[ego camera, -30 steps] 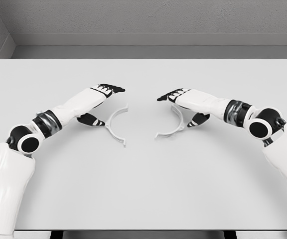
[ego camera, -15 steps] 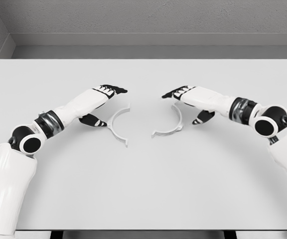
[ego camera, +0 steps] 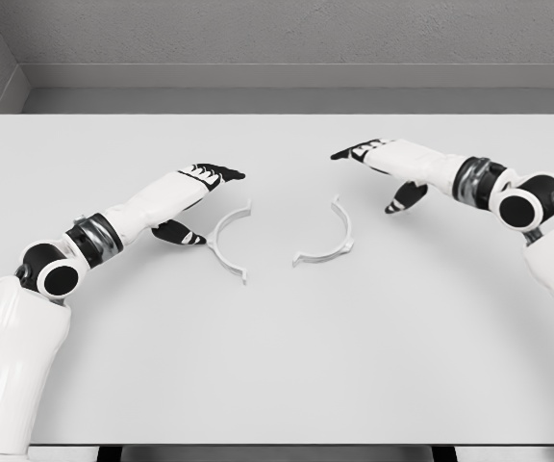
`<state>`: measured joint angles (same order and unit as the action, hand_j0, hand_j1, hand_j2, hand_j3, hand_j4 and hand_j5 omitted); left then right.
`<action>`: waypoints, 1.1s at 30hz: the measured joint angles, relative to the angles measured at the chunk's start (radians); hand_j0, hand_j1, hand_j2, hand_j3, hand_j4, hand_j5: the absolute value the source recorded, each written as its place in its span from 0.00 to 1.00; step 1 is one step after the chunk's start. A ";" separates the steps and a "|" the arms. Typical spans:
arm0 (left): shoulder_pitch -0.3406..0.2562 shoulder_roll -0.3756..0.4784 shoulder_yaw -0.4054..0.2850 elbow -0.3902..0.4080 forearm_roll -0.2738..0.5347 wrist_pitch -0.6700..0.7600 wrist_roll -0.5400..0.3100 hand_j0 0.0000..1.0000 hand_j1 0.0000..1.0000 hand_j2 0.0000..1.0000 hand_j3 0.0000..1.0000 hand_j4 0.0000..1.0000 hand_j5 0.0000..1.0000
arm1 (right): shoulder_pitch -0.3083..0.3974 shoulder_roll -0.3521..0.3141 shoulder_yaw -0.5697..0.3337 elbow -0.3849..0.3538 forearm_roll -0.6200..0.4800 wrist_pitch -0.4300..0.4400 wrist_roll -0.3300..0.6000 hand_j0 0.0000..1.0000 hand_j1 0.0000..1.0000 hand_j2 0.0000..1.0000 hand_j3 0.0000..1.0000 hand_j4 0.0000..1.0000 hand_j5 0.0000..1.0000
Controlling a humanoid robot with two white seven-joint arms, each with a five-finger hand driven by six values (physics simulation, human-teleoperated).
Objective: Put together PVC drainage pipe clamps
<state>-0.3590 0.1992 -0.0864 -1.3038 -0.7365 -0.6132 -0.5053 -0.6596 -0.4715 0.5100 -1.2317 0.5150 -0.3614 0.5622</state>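
Two white half-ring clamp pieces lie flat on the white table [ego camera: 277, 366]. The left clamp half [ego camera: 224, 244] opens toward the right, and the right clamp half [ego camera: 332, 240] opens toward the left; a gap separates them. My left hand [ego camera: 200, 197] hovers just left of the left clamp half, open, with its fingertips [ego camera: 221, 173] above the piece's upper end and its thumb [ego camera: 176, 232] low beside it. My right hand [ego camera: 378, 171] is lifted up and to the right of the right clamp half, open, holding nothing and clear of the piece.
The table's far edge [ego camera: 277, 115] meets a grey wall behind. Both forearms slant in from the lower corners.
My right hand has let go of the right clamp half and drawn back up and to the right. That clamp half shifted slightly and now lies still. The left hand has barely moved.
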 measured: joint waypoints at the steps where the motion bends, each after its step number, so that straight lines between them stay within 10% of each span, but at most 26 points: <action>1: 0.000 0.000 0.001 0.001 0.000 0.000 0.000 1.00 1.00 1.00 1.00 1.00 1.00 | -0.006 0.009 0.001 0.003 0.000 0.000 0.000 1.00 1.00 1.00 1.00 1.00 1.00; 33: -0.021 0.013 0.010 0.025 0.002 0.000 0.000 1.00 1.00 1.00 1.00 1.00 1.00 | -0.038 0.103 0.036 0.105 0.011 -0.001 0.001 1.00 1.00 1.00 1.00 1.00 1.00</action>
<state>-0.3804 0.2124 -0.0765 -1.2790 -0.7350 -0.6132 -0.5053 -0.6980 -0.3685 0.5463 -1.1272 0.5261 -0.3621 0.5633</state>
